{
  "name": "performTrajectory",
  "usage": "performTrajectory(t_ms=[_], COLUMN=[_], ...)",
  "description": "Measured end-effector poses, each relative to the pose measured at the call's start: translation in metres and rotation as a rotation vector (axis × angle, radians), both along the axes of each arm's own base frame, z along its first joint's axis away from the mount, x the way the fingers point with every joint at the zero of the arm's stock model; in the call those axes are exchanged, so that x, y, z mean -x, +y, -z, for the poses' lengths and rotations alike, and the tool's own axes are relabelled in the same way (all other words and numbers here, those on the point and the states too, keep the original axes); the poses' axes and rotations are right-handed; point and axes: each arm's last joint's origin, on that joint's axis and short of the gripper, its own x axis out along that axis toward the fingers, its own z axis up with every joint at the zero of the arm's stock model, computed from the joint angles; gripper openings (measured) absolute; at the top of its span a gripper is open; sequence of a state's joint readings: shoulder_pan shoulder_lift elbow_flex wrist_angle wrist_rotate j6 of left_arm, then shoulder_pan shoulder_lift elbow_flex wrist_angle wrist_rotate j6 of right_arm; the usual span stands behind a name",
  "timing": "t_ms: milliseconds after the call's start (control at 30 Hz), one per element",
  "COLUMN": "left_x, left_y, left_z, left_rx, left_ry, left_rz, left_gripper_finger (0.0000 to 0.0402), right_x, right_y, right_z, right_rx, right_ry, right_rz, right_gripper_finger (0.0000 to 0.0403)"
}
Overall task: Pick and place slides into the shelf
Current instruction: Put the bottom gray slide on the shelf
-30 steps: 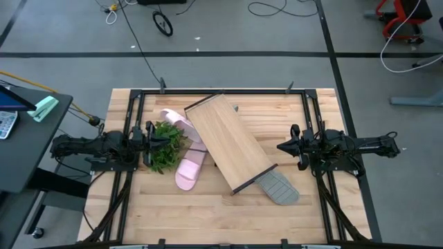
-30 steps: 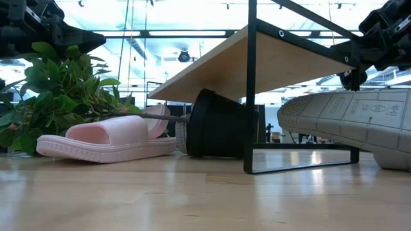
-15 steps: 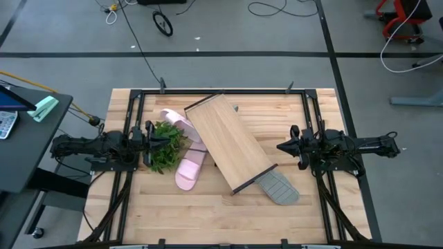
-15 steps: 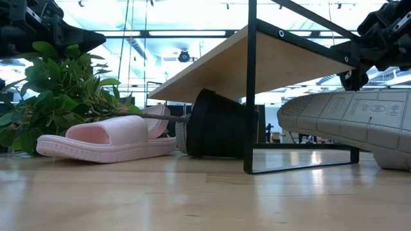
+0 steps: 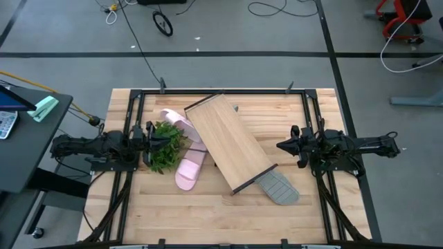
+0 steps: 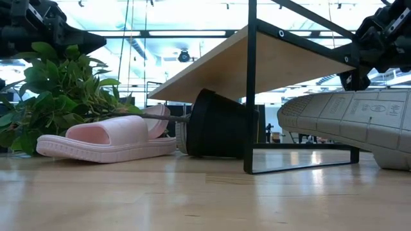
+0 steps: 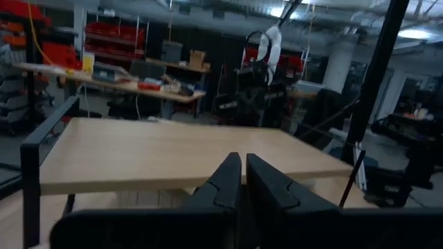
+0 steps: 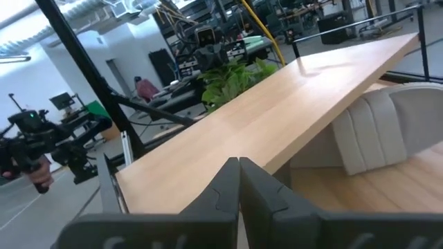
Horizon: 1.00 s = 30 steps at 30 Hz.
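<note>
Shelf (image 5: 229, 142) lay askew across the table, tilted, between the two grippers' fingertips. Left gripper (image 5: 168, 140) hovered closed and empty over the plant (image 5: 165, 146); right gripper (image 5: 279, 146) likewise closed, empty, just off the shelf's edge. Pink slides (image 5: 188, 171) lay beyond the left fingers; a grey slide (image 5: 278, 187), possibly propping the shelf, lay nearer the right fingers.

Ceiling strip lights (image 6: 186, 32) are blazing behind the scene at table height, washing out the background and leaving the shelf (image 6: 257, 64) underside shaded. From above, even light is falling on the table (image 5: 304, 207). The left wrist picture is looking dim and soft.
</note>
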<state>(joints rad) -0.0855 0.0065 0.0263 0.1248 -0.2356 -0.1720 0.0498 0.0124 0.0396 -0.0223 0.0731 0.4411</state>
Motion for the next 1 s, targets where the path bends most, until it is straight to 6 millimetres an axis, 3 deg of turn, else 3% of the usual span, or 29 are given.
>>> performTrajectory(t_ms=[267, 567, 800, 1000], left_x=[0.022, 0.047, 0.043, 0.029], left_y=[0.003, 0.007, 0.007, 0.007], left_z=[-0.050, -0.116, -0.149, -0.166], left_rx=[-0.016, -0.023, -0.080, -0.087], left_ry=[0.140, 0.192, 0.321, 0.434], left_rz=[-0.030, -0.091, -0.133, -0.146], left_gripper_finger=[0.0026, 0.0017, 0.0025, 0.0018], right_x=[0.017, 0.064, 0.098, 0.109], right_y=[-0.001, -0.001, -0.001, 0.000], right_z=[-0.039, -0.102, -0.131, -0.147], right_rx=[0.087, 0.055, -0.022, -0.047], right_ry=[0.061, 0.089, 0.119, 0.236], right_rz=[-0.004, -0.087, -0.140, -0.197], right_gripper_finger=[0.0014, 0.0014, 0.0014, 0.0014])
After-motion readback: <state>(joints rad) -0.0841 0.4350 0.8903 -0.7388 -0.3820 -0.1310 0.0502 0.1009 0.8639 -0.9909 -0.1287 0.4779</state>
